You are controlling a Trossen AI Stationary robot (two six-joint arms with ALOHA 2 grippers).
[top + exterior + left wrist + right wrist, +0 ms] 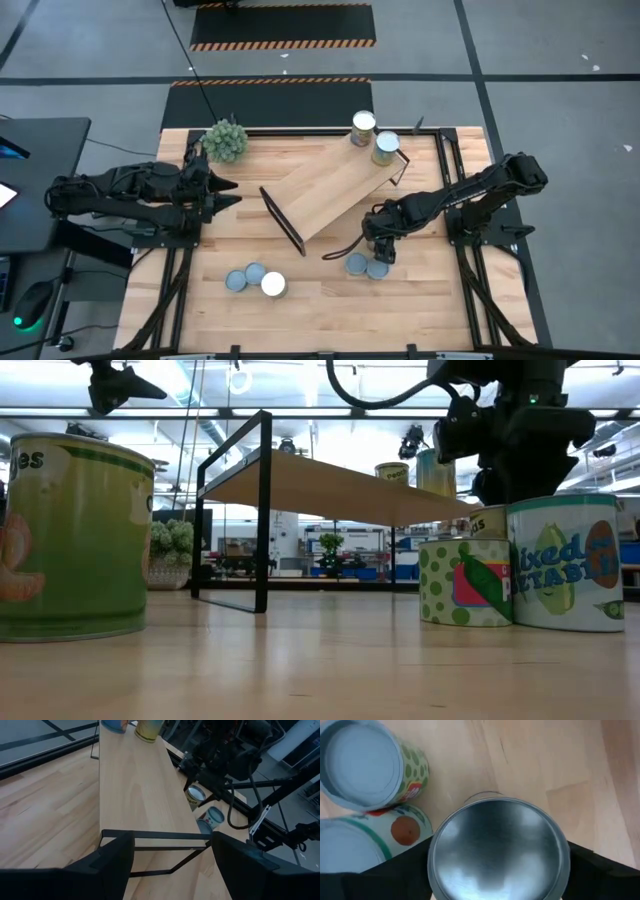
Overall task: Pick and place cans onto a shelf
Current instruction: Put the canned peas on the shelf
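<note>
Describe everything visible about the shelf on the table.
The shelf is a long, light wood board on thin black metal end frames, standing upright and set diagonally across the tabletop. Two cans, one silver-topped and one beside it, stand at its far end. Its underside is open and its feet rest on the table. The right gripper works just beside its edge.

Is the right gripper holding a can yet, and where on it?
Cannot be told: right gripper straddles a silver-topped can at its sides, grip unconfirmed.
</note>
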